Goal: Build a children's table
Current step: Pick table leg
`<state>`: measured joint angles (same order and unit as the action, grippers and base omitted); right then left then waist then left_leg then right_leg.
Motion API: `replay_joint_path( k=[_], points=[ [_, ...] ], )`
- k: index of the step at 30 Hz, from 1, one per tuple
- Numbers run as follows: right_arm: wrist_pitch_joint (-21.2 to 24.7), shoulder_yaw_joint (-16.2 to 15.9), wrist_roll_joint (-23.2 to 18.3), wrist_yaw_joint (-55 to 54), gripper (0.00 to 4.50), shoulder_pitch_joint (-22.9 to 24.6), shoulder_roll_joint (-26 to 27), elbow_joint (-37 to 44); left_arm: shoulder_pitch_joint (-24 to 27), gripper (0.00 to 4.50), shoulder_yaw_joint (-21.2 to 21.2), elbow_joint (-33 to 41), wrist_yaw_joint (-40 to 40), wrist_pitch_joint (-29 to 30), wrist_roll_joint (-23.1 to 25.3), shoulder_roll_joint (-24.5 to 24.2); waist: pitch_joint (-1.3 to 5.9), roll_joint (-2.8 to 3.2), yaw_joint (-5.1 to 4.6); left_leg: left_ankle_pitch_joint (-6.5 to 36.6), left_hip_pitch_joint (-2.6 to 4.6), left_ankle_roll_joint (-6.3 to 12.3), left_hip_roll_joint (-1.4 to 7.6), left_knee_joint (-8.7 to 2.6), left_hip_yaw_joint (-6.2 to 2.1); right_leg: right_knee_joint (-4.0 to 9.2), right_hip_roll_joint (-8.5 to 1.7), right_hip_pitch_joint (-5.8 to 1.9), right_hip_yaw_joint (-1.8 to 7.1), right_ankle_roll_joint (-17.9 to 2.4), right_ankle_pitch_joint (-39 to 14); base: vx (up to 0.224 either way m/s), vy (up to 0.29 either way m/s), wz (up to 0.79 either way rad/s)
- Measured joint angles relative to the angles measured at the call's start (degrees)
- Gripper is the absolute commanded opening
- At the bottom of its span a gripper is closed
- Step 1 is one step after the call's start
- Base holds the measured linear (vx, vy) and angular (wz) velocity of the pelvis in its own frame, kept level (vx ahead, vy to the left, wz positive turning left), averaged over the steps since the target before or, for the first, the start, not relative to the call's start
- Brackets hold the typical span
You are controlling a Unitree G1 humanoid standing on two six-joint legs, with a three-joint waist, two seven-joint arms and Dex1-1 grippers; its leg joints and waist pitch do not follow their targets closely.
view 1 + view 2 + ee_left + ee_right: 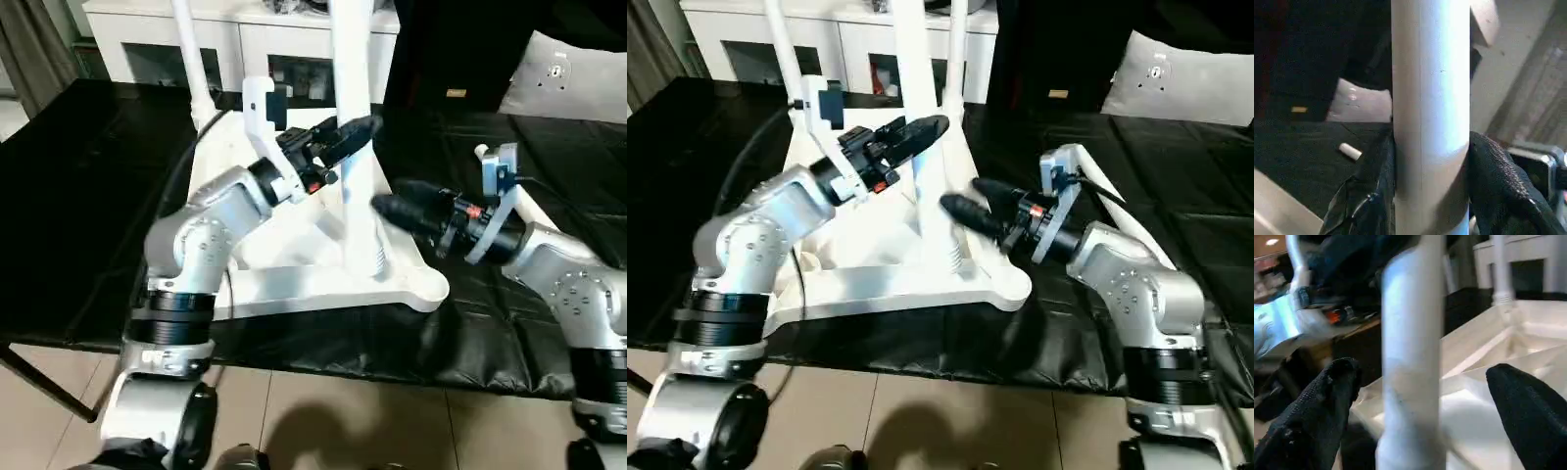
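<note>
Two tools working at one upright leg of the upturned children's table

Head view: children's table (323,284) is lying underside-up on the black table (88,196); left tool (343,135) is clamping the near leg (355,117). Right wrist view: right tool (1420,396) is standing wide open, leg between its fingers, untouched.

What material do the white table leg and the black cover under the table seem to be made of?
The leg looks like smooth, slightly glossy white plastic: it shows soft highlights and a fine straight seam line along its length. The black cover looks like thin shiny sheeting, probably plastic film, since it wrinkles and reflects light.
</note>
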<state>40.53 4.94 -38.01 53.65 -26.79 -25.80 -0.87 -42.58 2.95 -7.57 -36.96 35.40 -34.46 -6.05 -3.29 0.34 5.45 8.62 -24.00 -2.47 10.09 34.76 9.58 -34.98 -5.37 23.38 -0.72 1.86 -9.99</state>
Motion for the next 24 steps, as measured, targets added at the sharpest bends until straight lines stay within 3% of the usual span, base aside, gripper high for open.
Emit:
replay_joint_path(
  k=[11, 24],
  points=[
    [-0.8, -6.4, 2.1, 7.9, 4.50, 0.1, -3.4, 0.5, 0.0, 1.80, -4.1, 3.1, -11.0, -1.7, 0.1, -2.9, 0.00, 0.00, -0.13, 0.0, 0.02, 0.00, 0.01, 0.01, 0.01, -0.03, 0.00, 0.00, 0.01, 0.0, 0.0, 0.000, 0.000, 0.00],
    [-3.0, -8.1, 3.8, 8.6, 4.50, -1.7, -1.9, -1.7, 0.1, 1.80, -5.9, 4.2, -13.5, -1.7, -0.7, -3.5, 0.00, 0.00, -0.19, 0.0, 0.02, 0.00, 0.01, 0.02, 0.03, -0.05, 0.00, 0.00, 0.01, 0.0, 0.0, 0.000, 0.000, 0.00]
  ],
)
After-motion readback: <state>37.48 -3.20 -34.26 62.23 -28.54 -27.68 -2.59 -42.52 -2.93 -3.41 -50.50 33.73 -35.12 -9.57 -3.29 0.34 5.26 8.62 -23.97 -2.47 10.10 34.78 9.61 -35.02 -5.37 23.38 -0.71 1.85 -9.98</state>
